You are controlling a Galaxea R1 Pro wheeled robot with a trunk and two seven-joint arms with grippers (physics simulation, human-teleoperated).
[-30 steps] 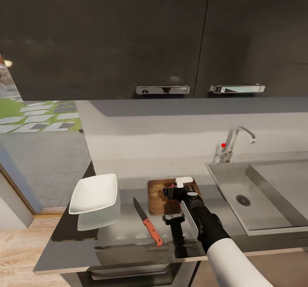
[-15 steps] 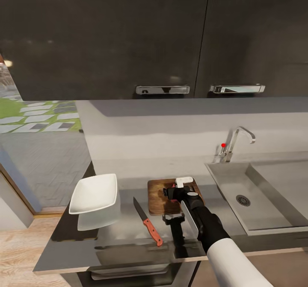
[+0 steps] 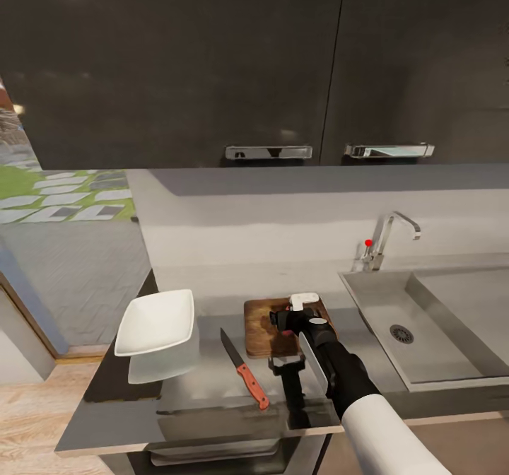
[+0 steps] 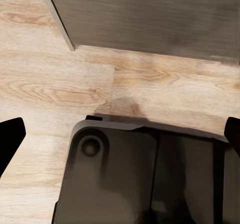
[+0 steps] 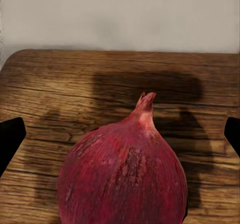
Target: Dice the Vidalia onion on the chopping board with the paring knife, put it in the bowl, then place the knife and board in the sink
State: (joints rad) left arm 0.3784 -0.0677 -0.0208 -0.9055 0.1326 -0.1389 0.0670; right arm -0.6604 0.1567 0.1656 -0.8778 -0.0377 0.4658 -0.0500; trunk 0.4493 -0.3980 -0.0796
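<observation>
Hovering over the chopping board [image 3: 272, 326], the right gripper [image 3: 288, 317] is keeping the place it had a second ago, so little is changing apart from a slight shift of the head camera. In the right wrist view the Vidalia onion [image 5: 122, 176] is sitting on the wooden board between the two dark fingertips [image 5: 11, 136], which are standing wide apart at the frame's edges and not touching it, so the grip is looking released. That suggests the onion is already out of the sink [image 3: 424, 326] and the dicing step is coming next. The paring knife [image 3: 244, 368] is lying on the countertop [image 3: 205, 390] just beside the board, with the white bowl [image 3: 155, 321] further left. The left gripper [image 4: 120, 134] is hanging spread open over the wood floor [image 4: 50, 84].
</observation>
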